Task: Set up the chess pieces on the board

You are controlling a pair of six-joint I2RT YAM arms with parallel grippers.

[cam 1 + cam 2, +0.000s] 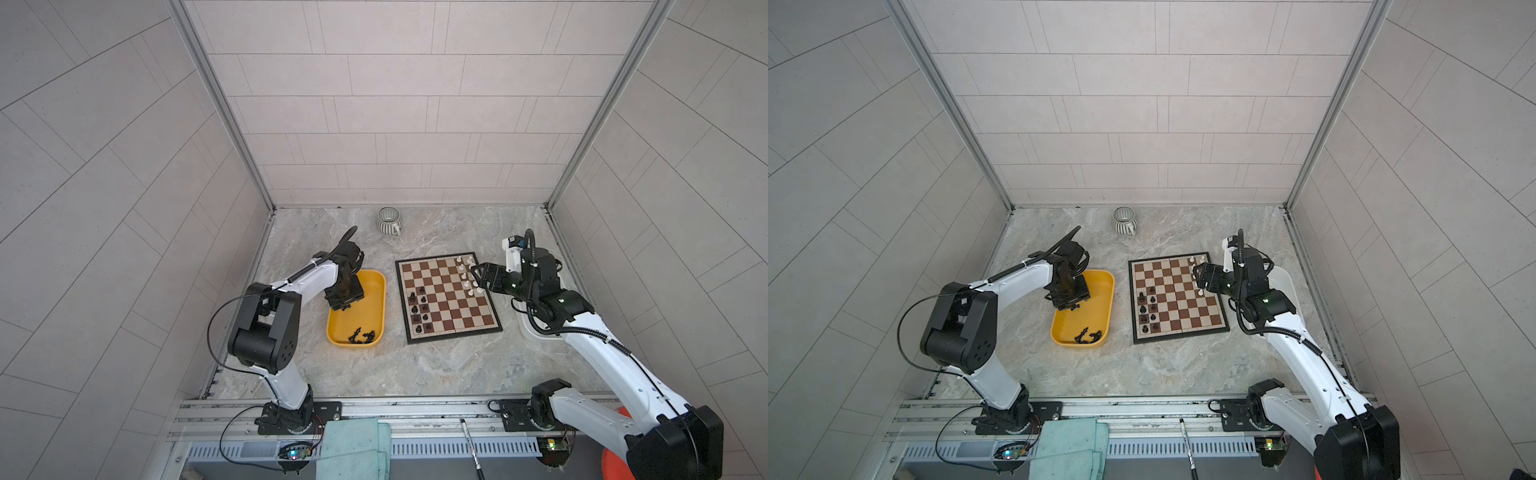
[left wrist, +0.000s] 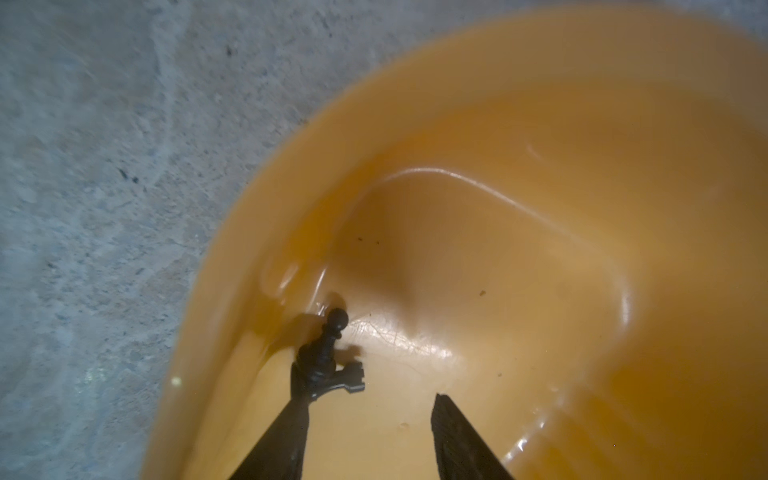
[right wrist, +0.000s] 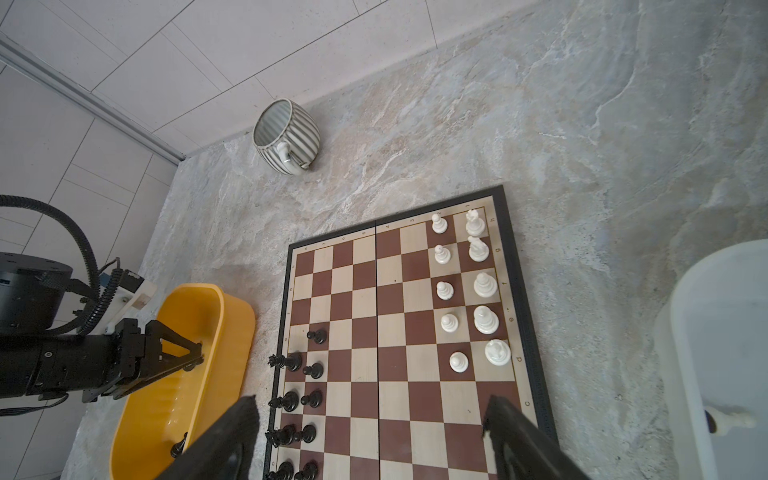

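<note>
Left wrist view: we saw the left gripper [image 2: 374, 401] down inside the yellow tray [image 2: 540, 249] with its jaws spread apart and nothing clamped between them. A black pawn [image 2: 328, 345] and a second black piece [image 2: 351, 378] lay on the tray floor against the tip of one finger, well clear of the other finger. In a top view, more loose black pieces [image 1: 361, 336] lay at the tray's near end, nearer to us than that gripper.

The board [image 1: 453, 307] lay flat on the table, just right of the tray. We counted black chessmen [image 1: 419, 309] in two files along its left side, mostly in the near half, and white chessmen [image 1: 465, 274] in two files along its far right side.

The right gripper [image 1: 478, 278] hovered over the board's right edge, jaws wide and released, grasping nothing. In the right wrist view, the white chessmen stood just beyond its fingertips [image 3: 498, 411], none between them. A white tray [image 3: 727, 332] sat right of the board with one white piece [image 3: 731, 419] in it.
</note>
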